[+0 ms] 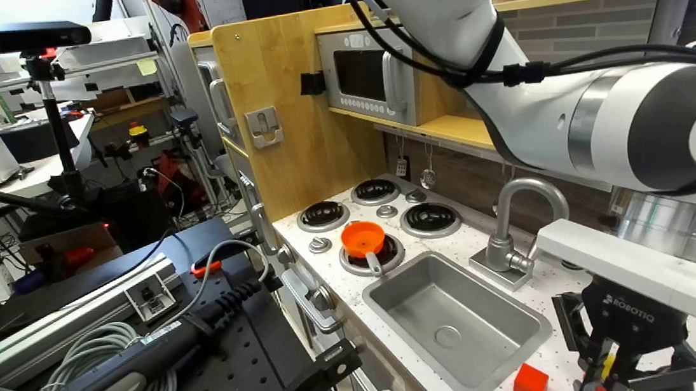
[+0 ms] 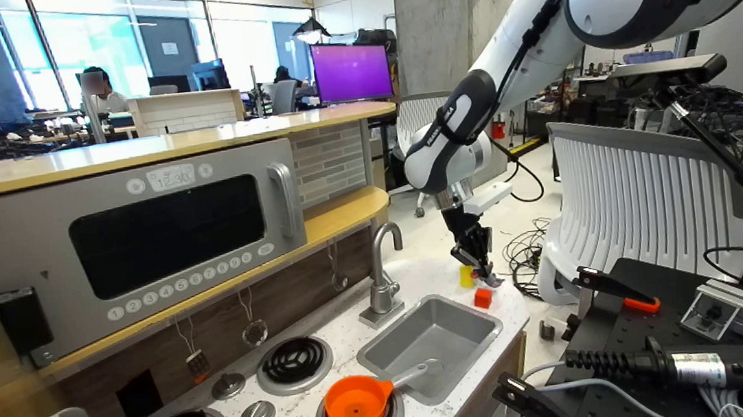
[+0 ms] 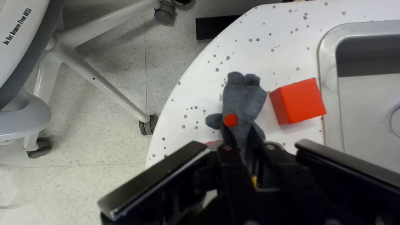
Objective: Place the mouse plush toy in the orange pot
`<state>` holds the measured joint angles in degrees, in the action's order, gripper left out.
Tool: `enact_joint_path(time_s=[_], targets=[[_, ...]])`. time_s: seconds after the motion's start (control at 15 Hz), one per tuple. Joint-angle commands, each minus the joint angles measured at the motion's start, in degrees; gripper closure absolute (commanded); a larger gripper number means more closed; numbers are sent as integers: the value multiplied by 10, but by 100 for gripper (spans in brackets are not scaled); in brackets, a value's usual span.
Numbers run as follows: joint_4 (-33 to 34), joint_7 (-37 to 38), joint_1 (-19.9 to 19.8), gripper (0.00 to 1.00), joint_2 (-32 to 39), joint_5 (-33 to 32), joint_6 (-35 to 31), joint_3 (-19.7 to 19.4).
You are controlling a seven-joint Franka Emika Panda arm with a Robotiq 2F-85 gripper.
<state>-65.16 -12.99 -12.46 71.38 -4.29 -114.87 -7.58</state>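
Note:
The mouse plush toy (image 3: pixel 242 97) is small, grey and soft, with a round red dot on it. It lies by the rounded end of the white counter. In the wrist view my gripper (image 3: pixel 238 132) has its dark fingers closed in on both sides of the toy's body, pinching it. A bit of the grey toy (image 2: pixel 493 281) also shows under my gripper (image 2: pixel 483 269) in an exterior view. The orange pot (image 1: pixel 361 237) sits on a front stove burner with its grey handle toward the sink. Seen from another side, the pot (image 2: pixel 356 403) holds nothing visible.
A red-orange block (image 3: pixel 301 101) stands on the counter right beside the toy, near the sink edge. The grey sink (image 1: pixel 445 314) lies between gripper and stove, with a tall faucet (image 1: pixel 530 194) behind it. A yellow toy (image 2: pixel 466 276) stands close to the gripper.

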Motion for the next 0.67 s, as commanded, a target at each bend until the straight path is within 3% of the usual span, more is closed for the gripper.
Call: enact_joint_path(time_s=[0.0, 0.6], targets=[[-106, -7, 20, 97, -87, -7, -35, 3], [-302, -2, 49, 97, -239, -7, -155, 37]])
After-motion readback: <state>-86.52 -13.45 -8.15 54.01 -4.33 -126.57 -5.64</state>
